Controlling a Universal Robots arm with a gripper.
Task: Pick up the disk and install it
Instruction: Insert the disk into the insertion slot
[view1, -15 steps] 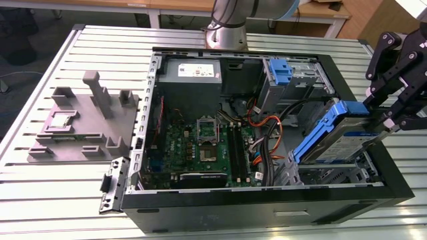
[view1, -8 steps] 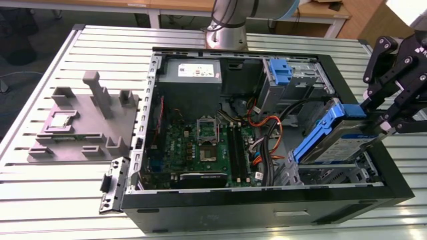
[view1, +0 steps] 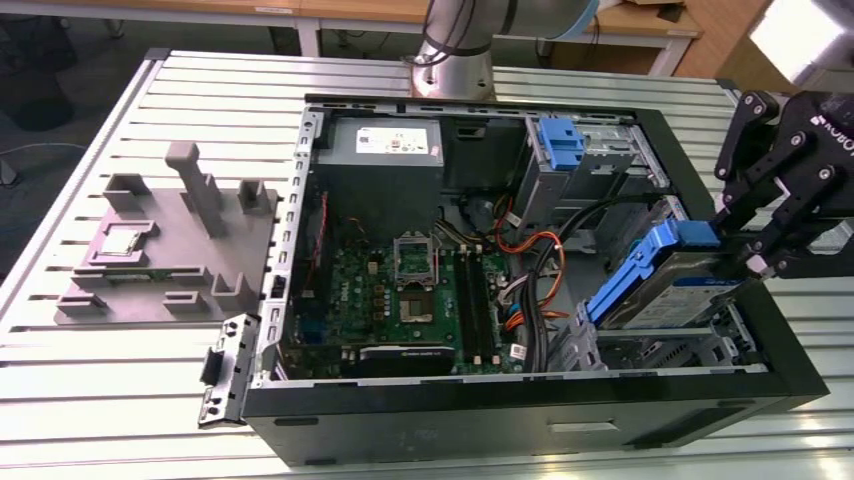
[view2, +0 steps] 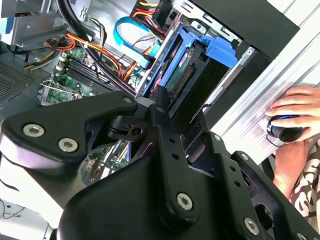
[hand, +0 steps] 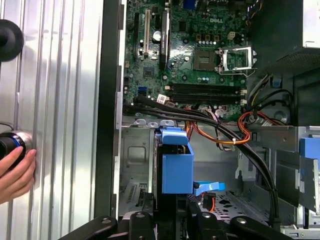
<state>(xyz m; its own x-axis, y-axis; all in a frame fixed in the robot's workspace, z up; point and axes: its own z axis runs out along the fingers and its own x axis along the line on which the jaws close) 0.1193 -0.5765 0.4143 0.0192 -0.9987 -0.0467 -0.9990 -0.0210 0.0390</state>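
The gripper (view1: 738, 252) is pinching the disk (view1: 663, 288) by its dark upper end. The disk is sitting tilted, its lower end inside the open computer case (view1: 534, 418), at the exterior view's right. A person's hand (hand: 15, 175) is resting on the slatted table (view1: 120, 400) beside the case

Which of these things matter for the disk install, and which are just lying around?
In play: disk, gripper shut on it, computer case.
Lying about: grey fixture, power supply, bare blue bracket, person's hand.
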